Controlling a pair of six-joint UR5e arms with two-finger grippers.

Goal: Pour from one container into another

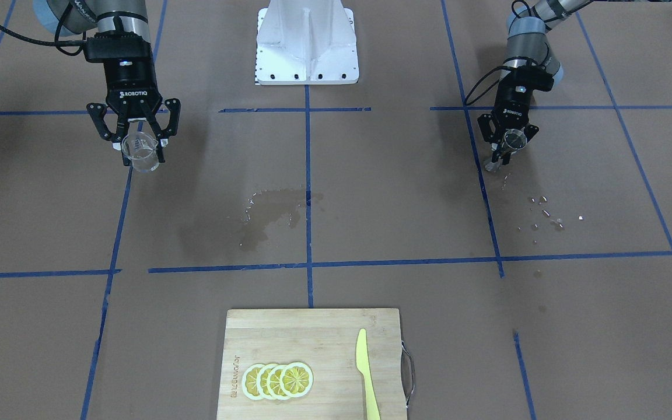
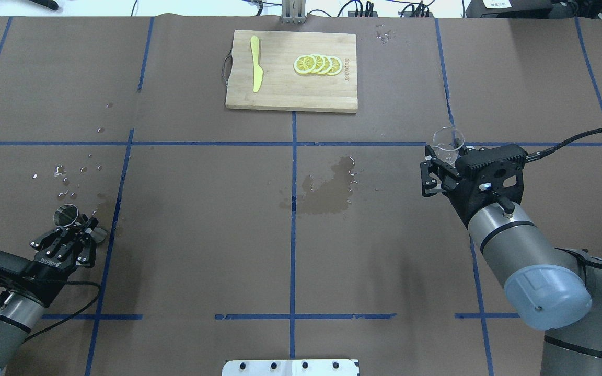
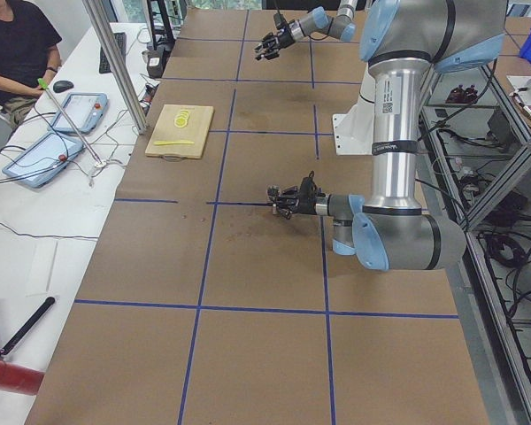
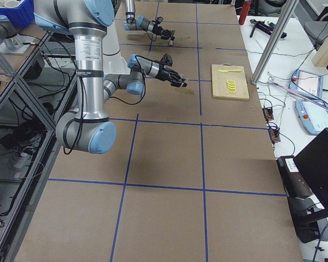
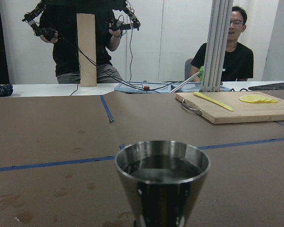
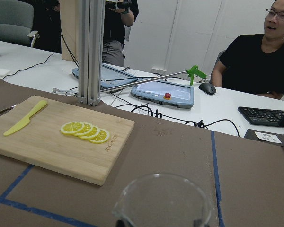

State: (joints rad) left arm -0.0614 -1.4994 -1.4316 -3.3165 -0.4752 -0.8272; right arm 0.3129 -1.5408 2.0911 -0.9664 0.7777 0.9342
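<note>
- Right gripper (image 1: 142,150) is clamped around the clear glass cup (image 2: 448,142), carrying it upright above the surface out on the robot's right side.
- Left gripper (image 2: 79,225) is pinched narrow on the waist of the metal jigger (image 5: 162,175), low over the surface on the far left. Whether its foot touches down is hard to tell.
- Big gap between the two: the cup and the jigger are well apart, with nothing lined up for a pour.
- Look into the jigger from the left wrist view and it seems to hold liquid close to the rim. The cup looks empty from the right wrist view, though clear glass makes that a soft call.
- A wet patch (image 1: 275,213) darkens the middle of the surface, and droplets (image 1: 546,213) are scattered beside the jigger.
- Judgement: the pour looks done, and messily. What is left is likely only setting both vessels down.
- Cutting board (image 2: 280,91) with lemon slices (image 2: 317,64) and a yellow knife (image 2: 255,62) sits across the surface, untouched.
</note>
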